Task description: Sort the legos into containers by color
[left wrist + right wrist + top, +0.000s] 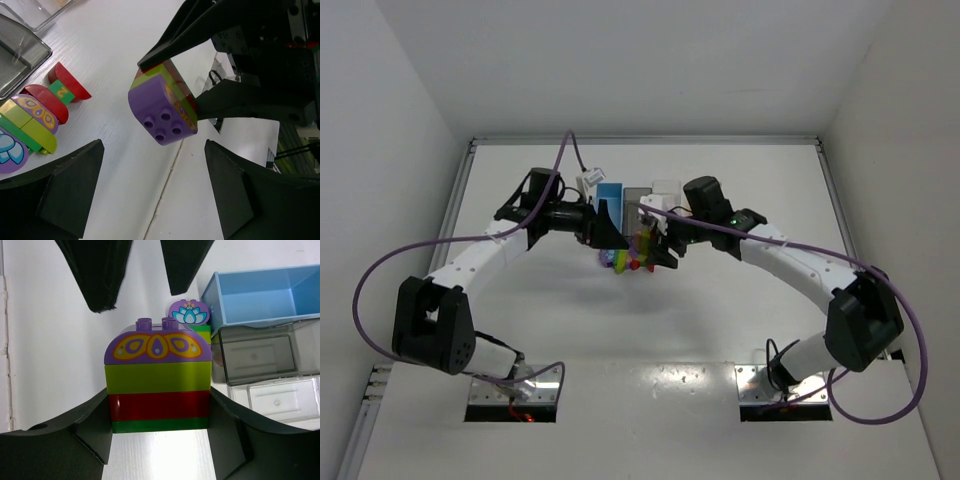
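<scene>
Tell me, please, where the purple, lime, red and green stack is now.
In the right wrist view the stack is clamped in the right gripper, image-left of the blue bin and grey bin, facing the open left gripper.

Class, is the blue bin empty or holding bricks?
Empty as far as shown: the blue bin has a bare floor in the right wrist view; one end is out of frame.

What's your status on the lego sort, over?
Right gripper shut on multicoloured stack. Left gripper open, facing it. Loose legos beside grey bin. Nothing between the grippers but the stack.
</scene>
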Controlling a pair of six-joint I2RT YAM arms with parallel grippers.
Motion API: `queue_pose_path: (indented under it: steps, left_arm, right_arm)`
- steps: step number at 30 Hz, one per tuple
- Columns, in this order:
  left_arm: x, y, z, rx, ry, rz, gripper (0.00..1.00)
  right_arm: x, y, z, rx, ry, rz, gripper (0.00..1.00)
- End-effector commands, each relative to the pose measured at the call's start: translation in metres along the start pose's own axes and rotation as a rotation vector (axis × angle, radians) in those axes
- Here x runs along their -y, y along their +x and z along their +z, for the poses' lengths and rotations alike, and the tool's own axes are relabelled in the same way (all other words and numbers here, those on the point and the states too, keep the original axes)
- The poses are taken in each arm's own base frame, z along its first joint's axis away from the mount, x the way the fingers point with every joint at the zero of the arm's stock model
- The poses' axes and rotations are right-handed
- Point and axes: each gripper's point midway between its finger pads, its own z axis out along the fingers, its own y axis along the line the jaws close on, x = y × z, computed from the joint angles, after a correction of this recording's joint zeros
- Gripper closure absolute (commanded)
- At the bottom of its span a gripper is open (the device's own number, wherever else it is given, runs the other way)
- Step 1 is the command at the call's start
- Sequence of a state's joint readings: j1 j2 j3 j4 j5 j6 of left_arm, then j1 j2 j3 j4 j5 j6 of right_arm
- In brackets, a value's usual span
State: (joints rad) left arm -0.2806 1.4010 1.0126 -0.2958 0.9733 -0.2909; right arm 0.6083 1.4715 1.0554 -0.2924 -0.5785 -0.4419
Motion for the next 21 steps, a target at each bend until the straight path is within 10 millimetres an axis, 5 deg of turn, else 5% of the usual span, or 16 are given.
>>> queue_pose_path:
  steps: [1,18,21]
  left_arm:
    - [0.010,-0.018,-0.002,0.032,0.045,0.016,0.12]
    - [0.003,-0.014,0.005,0.024,0.063,-0.049,0.22]
    - [-0.002,-0.010,0.007,0.017,0.050,-0.064,0.31]
  right_arm:
    - [0.008,-0.025,0.003,0.038,0.025,-0.074,0.94]
    - [0.023,-0.037,0.019,0.001,0.159,-0.145,0.94]
    - [0.025,-0.036,0.018,-0.005,0.170,-0.144,0.94]
